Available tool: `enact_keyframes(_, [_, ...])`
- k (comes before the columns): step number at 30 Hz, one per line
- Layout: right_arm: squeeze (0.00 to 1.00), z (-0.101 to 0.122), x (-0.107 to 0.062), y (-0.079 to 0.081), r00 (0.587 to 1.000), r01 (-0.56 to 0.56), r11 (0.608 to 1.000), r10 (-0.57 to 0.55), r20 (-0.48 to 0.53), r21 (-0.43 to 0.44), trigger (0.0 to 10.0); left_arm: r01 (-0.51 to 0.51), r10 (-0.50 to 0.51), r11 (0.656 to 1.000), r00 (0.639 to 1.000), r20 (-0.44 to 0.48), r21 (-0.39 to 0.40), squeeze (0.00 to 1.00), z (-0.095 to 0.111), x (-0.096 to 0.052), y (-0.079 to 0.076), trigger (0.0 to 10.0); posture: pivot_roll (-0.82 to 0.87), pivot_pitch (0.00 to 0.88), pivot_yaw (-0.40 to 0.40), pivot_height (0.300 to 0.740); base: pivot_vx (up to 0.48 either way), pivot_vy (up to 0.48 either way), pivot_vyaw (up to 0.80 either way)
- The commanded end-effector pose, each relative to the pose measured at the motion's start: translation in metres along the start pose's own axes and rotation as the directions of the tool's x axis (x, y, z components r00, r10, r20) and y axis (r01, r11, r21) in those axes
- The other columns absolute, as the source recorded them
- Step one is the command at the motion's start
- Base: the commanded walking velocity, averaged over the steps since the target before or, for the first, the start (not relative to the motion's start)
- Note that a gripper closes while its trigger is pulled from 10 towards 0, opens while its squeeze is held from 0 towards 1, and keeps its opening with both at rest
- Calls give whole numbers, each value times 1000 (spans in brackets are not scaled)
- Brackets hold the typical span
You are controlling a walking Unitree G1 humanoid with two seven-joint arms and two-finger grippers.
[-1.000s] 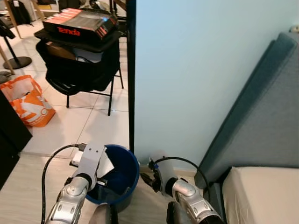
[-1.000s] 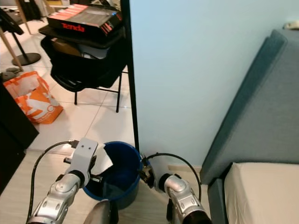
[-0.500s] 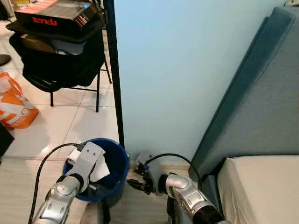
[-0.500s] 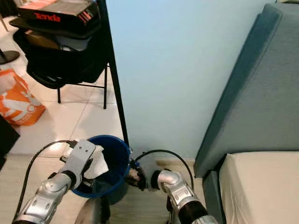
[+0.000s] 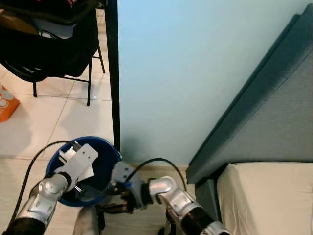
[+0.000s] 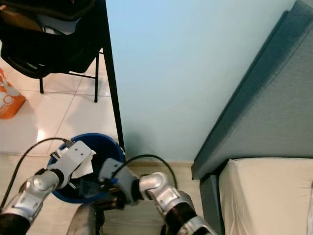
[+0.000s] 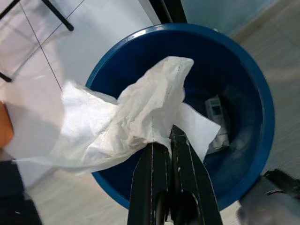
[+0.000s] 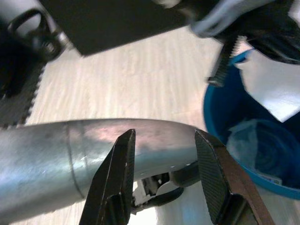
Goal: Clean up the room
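Note:
My left gripper (image 7: 162, 139) is shut on a crumpled white tissue (image 7: 117, 123) and holds it over the mouth of a round blue bin (image 7: 248, 79). Some pale rubbish (image 7: 216, 114) lies at the bottom of the bin. In the left eye view the bin (image 5: 106, 148) stands on the floor at the foot of a black door post, with my left wrist above it. My right gripper (image 8: 164, 136) is open with nothing between its fingers. It sits low beside the bin (image 8: 220, 140), close to my own silver body.
A light blue wall (image 5: 186, 73) rises right behind the bin, beside the black door post (image 5: 112, 73). A teal headboard (image 5: 264, 122) leans at the right over a cream mattress (image 5: 269, 196). A black folding chair (image 5: 49, 49) and an orange bag (image 5: 5, 104) stand on the white tiles.
The camera has turned right and tipped down. My right gripper has swung left, from the wall side of the bin to below it. The left gripper still holds the tissue over the bin.

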State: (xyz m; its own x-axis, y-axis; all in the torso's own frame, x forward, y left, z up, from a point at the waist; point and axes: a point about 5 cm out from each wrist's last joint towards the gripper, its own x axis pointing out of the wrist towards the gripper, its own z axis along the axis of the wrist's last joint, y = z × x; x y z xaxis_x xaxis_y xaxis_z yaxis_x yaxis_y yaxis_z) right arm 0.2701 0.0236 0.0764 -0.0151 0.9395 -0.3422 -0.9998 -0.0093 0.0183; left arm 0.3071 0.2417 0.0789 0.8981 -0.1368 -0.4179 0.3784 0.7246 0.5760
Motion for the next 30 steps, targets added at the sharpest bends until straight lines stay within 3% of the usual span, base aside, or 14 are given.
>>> enact_keyframes(1, [0, 4, 10, 7, 998, -56, 998, 56, 8, -10, 10000, 24, -23, 999, 999, -24, 32, 0, -7, -1, -1, 10000, 35, 287, -200, 580, 0, 0, 0])
enact_keyframes(8, [0, 19, 24, 12, 992, -124, 991, 125, 31, -45, 10000, -37, 39, 997, 999, -20, 71, 0, -5, 5, 12, 10000, 40, 282, -203, 580, 0, 0, 0])
enact_keyframes(19, [0, 21, 28, 10, 997, -74, 992, 75, 10, -99, 10000, -56, 57, 996, 998, -15, 77, 0, -1, 11, 21, 10000, 43, 282, -189, 580, 0, 0, 0])
enact_keyframes(20, [0, 21, 28, 9, 998, -68, 993, 69, 13, -97, 10000, -38, 39, 997, 999, -16, 74, 808, -1, 12, 20, 10000, 43, 282, -189, 580, 0, 0, 0])
enact_keyframes(22, [0, 21, 28, 9, 998, -68, 993, 69, 13, -97, 10000, -38, 39, 997, 999, -16, 74, 808, -1, 12, 20, 10000, 43, 282, -189, 580, 0, 0, 0])
enact_keyframes(23, [0, 21, 27, 8, 998, -58, 994, 59, 14, -95, 10000, -23, 24, 997, 1000, -17, 73, 1000, -1, 12, 18, 10000, 45, 280, -180, 580, 0, 0, 0])
enact_keyframes(30, [0, 21, 27, 6, 999, -44, 995, 46, 17, -91, 10000, 1, 0, 997, 1000, -15, 75, 1000, -2, 13, 14, 10000, 48, 279, -174, 580, 0, 0, 0])
